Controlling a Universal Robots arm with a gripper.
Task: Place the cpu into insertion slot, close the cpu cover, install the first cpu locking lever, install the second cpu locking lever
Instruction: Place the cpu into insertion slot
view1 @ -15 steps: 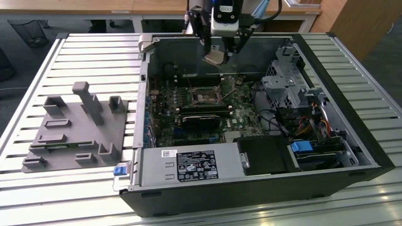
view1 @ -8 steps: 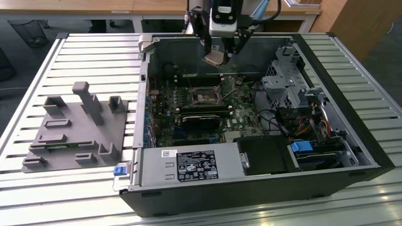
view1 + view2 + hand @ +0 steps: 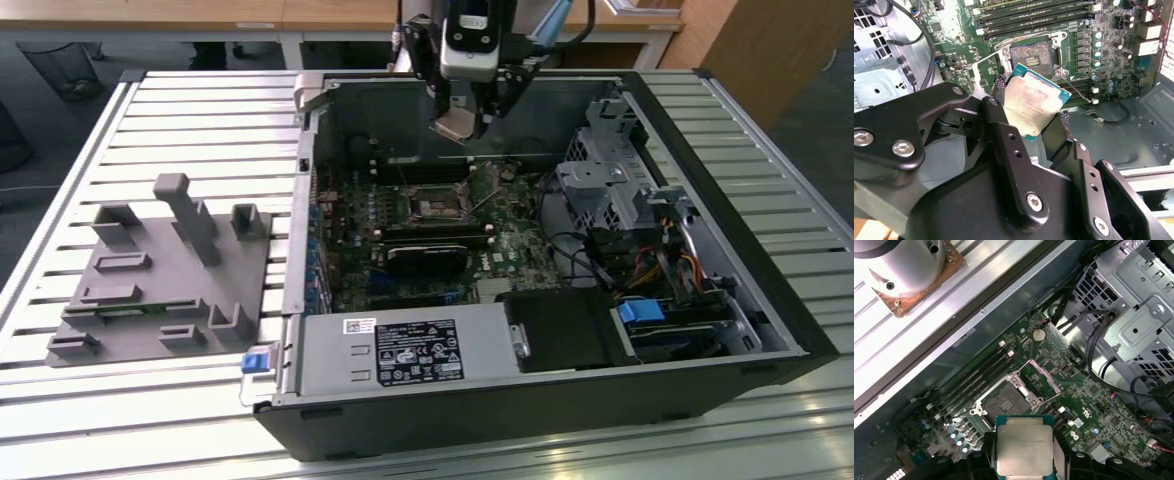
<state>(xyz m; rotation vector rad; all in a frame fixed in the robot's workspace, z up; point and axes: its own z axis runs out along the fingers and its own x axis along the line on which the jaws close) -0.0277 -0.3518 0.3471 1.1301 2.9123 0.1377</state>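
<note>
Cpu [image 3: 1024, 445] sat clamped by opposite edges in gripper [image 3: 1025, 452], flat face untouched, clear of insertion slot [image 3: 1006, 401]; cpu cover [image 3: 1044, 376] stood open, leaving it free.

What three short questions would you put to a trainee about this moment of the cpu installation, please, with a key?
1. True or false: the cpu sits in the insertion slot.
2. What is the gripper shut on? A: the cpu. B: a cable. C: nothing.
3. Fill in: the insertion slot is set into a ____ circuit board.
Key: 1 false, the cpu is held clear of the open slot; 2 A; 3 green.
</note>
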